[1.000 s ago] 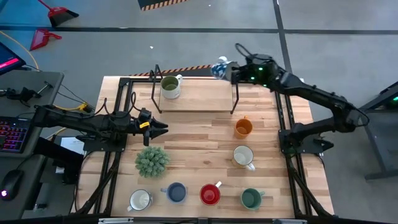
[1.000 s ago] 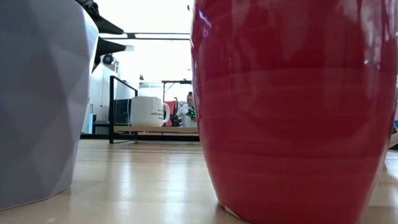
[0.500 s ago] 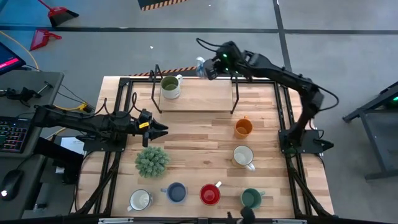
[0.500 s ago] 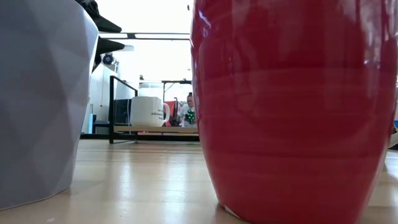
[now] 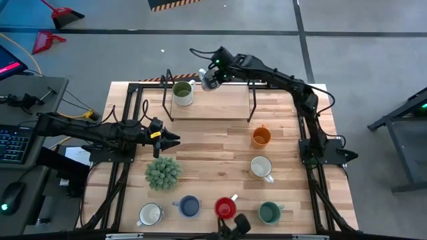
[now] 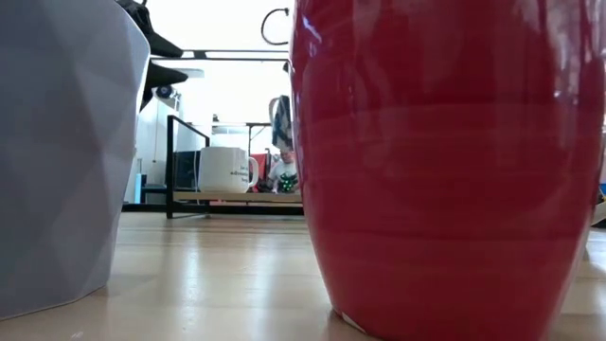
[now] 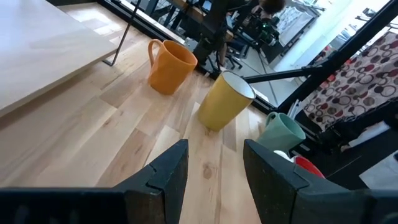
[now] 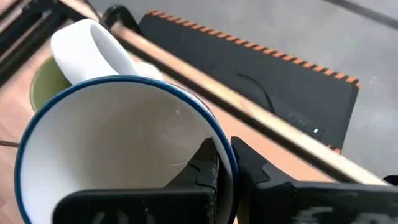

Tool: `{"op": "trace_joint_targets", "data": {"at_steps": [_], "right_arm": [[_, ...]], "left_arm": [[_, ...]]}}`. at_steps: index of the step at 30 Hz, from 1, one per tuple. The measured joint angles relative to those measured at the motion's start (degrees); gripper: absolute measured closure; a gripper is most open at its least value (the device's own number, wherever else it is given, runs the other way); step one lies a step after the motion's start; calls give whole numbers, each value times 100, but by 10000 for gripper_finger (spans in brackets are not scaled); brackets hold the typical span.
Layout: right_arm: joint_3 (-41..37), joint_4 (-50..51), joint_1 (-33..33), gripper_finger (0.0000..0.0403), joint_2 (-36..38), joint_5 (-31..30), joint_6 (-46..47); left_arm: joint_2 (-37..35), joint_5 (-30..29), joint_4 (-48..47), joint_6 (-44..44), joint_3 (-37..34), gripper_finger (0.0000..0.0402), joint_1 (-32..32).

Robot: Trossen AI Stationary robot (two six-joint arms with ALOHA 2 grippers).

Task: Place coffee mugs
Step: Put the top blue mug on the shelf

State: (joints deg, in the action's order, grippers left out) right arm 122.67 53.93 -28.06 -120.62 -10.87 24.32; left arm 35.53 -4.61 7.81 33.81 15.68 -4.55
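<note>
Above the raised wooden shelf (image 5: 210, 103) at the table's far edge, a blue-rimmed white mug (image 5: 210, 79) hangs in the right gripper (image 5: 215, 75), whose fingers pinch its rim. Just beside it, an olive green mug (image 5: 182, 93) stands on the shelf. Orange (image 5: 261, 137), cream (image 5: 261, 167), dark green (image 5: 269, 213), red (image 5: 225, 208), blue (image 5: 189, 205) and white (image 5: 150, 214) mugs dot the table. Near the bushy plant (image 5: 163, 171), the left gripper (image 5: 175, 139) hovers, fingers apart and empty
</note>
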Motion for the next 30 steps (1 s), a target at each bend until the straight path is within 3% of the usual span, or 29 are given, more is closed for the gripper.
{"op": "trace_joint_targets", "data": {"at_steps": [17,24,30], "right_arm": [[5,34,205,403,-472,293,540],[2,339,248,403,-472,130,590],[0,408,359,403,-472,-394,680]], "left_arm": [[-1,-1,-38,3,0,259,0],[-1,42,-43,4,0,259,0],[0,141,-43,8,0,259,-1]]}}
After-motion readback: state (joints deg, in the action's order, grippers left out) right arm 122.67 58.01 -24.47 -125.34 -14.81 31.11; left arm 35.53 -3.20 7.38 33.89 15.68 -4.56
